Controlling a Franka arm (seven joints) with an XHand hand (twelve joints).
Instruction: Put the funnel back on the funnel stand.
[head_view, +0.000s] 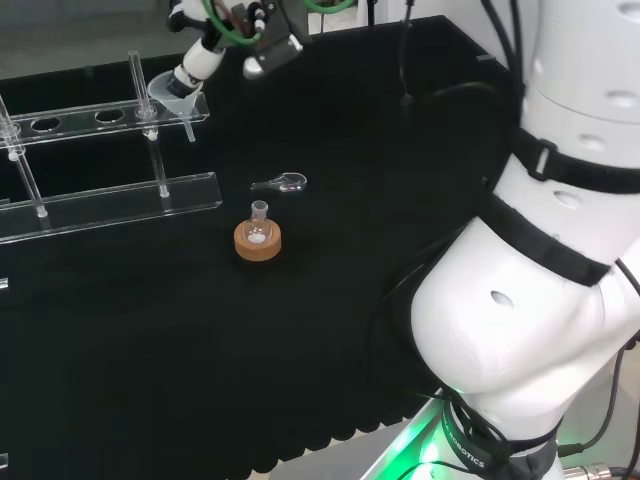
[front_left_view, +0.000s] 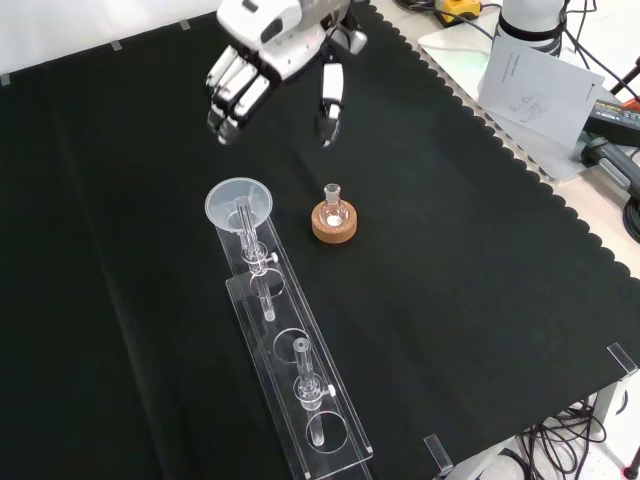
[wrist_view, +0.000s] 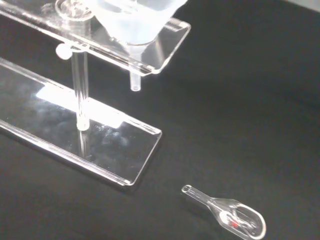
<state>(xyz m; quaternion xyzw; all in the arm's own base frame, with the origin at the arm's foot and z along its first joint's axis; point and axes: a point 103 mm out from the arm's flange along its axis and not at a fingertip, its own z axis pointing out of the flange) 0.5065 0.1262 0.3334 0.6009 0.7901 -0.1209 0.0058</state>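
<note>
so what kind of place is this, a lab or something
Probably a lab bench set up for robot trials: a clear funnel stand holding a funnel, a small flask on a cork ring, and a robot hand above black cloth.

From the head view you look over the arm's white links (head_view: 540, 300) across the bench (head_view: 330, 380) toward its far-right corner. The front view faces you down on the cloth from the opposite side, higher and wider. Both share the cork stand (head_view: 258, 240) mid-bench and the clear funnel stand (front_left_view: 290, 380). Your wrist view sits close over that stand's end (wrist_view: 125, 160).
</note>
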